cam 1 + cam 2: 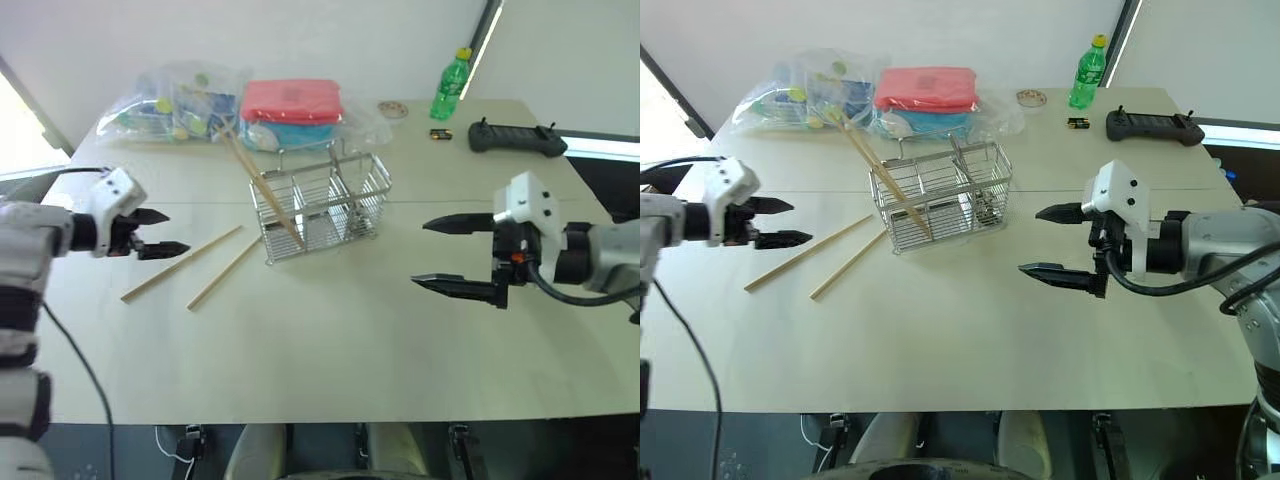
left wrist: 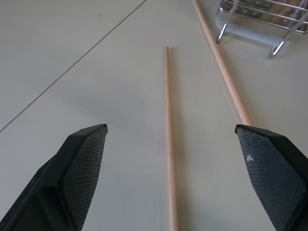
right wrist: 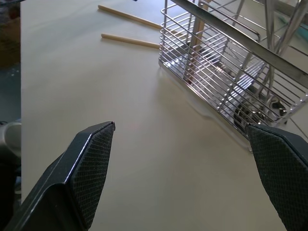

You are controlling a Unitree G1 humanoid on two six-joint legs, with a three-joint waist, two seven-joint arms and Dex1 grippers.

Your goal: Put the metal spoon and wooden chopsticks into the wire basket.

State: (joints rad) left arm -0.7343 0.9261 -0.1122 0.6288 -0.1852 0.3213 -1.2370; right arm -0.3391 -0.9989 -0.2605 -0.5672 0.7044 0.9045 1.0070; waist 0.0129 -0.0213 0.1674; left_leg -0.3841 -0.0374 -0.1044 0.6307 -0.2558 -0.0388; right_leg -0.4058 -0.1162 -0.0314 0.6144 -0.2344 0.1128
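Lining up L gripper (image 1: 165, 232) w/ fingers wide apart, nothing held, just beside near ends of two wooden chopsticks (image 1: 205, 265) lying loose on table (image 1: 330, 350) left of wire basket (image 1: 325, 205), probably for next pick; two more sticks already lean in basket's left compartment. R gripper (image 1: 455, 255) also spread wide, empty, hovering well right of basket; metal spoon (image 3: 252, 110) appears to lie inside basket's right end. Pale tabletop w/ seam; bagged items (image 1: 180, 105), red-lidded container (image 1: 292, 105), green bottle (image 1: 451, 85), black controller (image 1: 515, 137) along far edge, white wall behind.

Head stereo pair looks fwd/down over table (image 1: 330, 350); wrist cams close, both catching wire basket (image 3: 226, 62).
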